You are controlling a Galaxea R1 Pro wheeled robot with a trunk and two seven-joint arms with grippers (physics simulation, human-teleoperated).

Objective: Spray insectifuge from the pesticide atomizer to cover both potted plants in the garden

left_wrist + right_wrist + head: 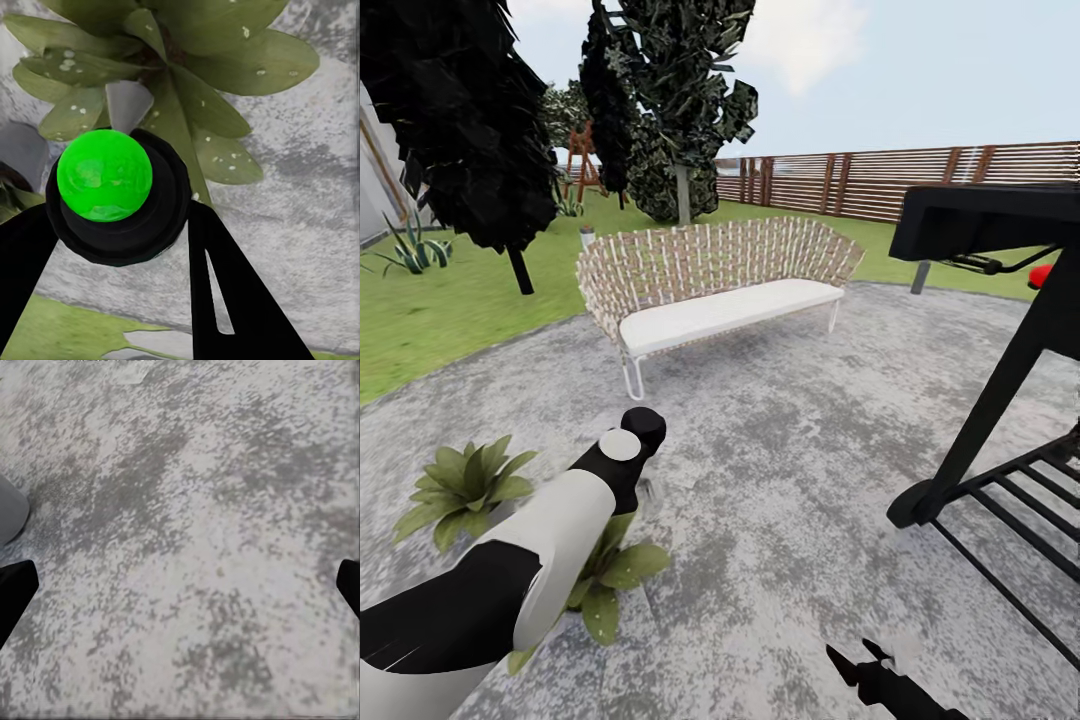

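**A:** Head camera first. What have you got?

**B:** I'm on the mottled paving (780, 480) with the wicker sofa (710, 285) ahead and the black grill (1000, 330) on my right. My left arm (550, 540) reaches over one potted plant (605, 585); the second potted plant (460, 485) sits just beside it, towards the lawn (450, 320).

**A:** And the left wrist?

**B:** The left gripper (120, 247) has its jaws closed on the pesticide atomizer (112, 199). I see its dark body end-on, capped by a bright green ball, with speckled leaves right behind it.

**A:** How does it handle?

**B:** I'd judge it light, rigid and smooth, so likely to twist if squeezed off-centre. The round body is the place to hold it.

**A:** Right wrist?

**B:** The right gripper (180, 585) looks down at bare paving, jaws spread wide, nothing between them. Its fingertips (15, 592) sit at the frame's edges.
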